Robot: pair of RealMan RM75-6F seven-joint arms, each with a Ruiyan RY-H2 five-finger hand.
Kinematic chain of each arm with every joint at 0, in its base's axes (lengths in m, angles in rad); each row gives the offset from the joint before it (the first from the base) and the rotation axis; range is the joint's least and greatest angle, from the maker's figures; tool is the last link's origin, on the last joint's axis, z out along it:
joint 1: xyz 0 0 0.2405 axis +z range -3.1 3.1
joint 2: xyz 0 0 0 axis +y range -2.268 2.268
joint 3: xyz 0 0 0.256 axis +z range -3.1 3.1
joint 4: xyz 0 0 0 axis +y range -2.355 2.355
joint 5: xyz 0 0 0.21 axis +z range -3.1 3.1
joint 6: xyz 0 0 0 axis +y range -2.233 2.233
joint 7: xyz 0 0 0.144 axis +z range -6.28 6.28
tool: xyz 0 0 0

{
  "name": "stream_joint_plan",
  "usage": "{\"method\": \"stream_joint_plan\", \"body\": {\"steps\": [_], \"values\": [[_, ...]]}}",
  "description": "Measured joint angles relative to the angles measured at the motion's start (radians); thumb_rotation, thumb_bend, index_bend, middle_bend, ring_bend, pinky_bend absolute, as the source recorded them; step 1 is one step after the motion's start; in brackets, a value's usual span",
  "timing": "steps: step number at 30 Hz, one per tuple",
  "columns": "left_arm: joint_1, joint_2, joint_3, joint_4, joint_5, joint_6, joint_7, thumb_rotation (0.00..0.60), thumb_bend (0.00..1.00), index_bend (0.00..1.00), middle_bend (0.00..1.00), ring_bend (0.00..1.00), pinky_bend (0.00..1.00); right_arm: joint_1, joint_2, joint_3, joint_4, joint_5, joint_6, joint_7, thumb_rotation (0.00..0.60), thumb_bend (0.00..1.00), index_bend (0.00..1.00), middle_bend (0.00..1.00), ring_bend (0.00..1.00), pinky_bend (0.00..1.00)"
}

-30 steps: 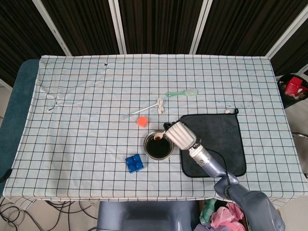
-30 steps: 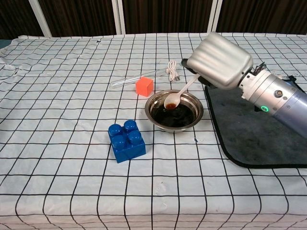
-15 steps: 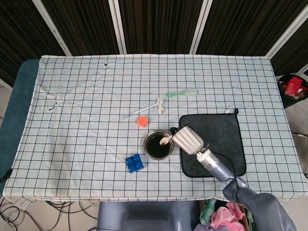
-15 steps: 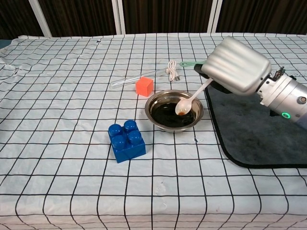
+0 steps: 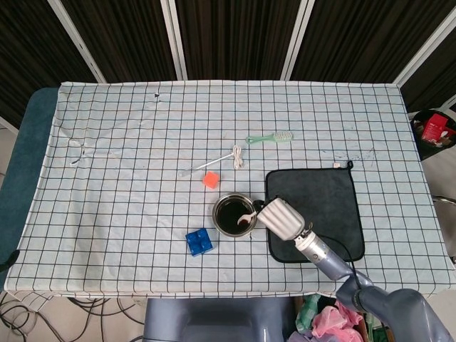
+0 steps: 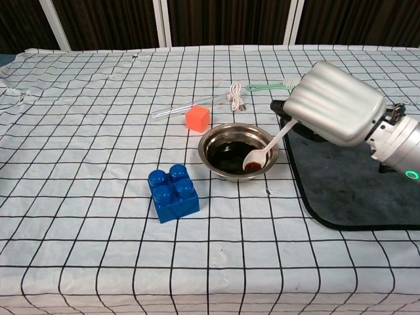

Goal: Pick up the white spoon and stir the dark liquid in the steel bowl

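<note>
The steel bowl holds dark liquid and stands mid-table, just left of the dark mat. My right hand hovers at the bowl's right side and grips the handle of the white spoon. The spoon slants down to the left; its stained head sits at the near right part of the bowl, in the liquid by the rim. My left hand just shows at the head view's left edge.
A blue brick lies in front of the bowl to the left, an orange cube behind it. A clear tube, a white cable and a green brush lie further back. The dark mat covers the right side.
My right hand has moved right and toward the table's near edge, dragging the spoon's head from the bowl's far left part across to its near right edge.
</note>
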Motion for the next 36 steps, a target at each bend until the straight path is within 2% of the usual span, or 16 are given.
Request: {"method": "stream_joint_plan", "body": {"steps": [7,15,26,36], "values": [[0.001,0.003,-0.001,-0.001,0.0,0.001,-0.009,0.6,0.2,0.09,0.01,0.0,0.0,0.014,-0.006,0.003,-0.07,-0.021,-0.009,-0.029,0.6,0.37,0.72,0.87,0.98,1.0],[-0.001,0.014,-0.003,0.003,-0.003,-0.008,-0.037,0.6,0.2,0.09,0.01,0.0,0.0,0.041,-0.06,0.029,-0.061,-0.022,-0.039,-0.03,0.6,0.37,0.72,0.87,0.98,1.0],[-0.003,0.017,-0.006,0.007,-0.006,-0.012,-0.046,0.6,0.2,0.09,0.01,0.0,0.0,0.068,-0.133,0.081,0.078,0.017,-0.067,0.008,0.6,0.38,0.73,0.87,0.98,1.0],[-0.003,0.012,-0.005,0.007,-0.007,-0.01,-0.031,0.6,0.2,0.09,0.01,0.0,0.0,0.076,-0.171,0.105,0.208,0.054,-0.082,0.058,0.6,0.39,0.73,0.87,0.98,1.0]]}}
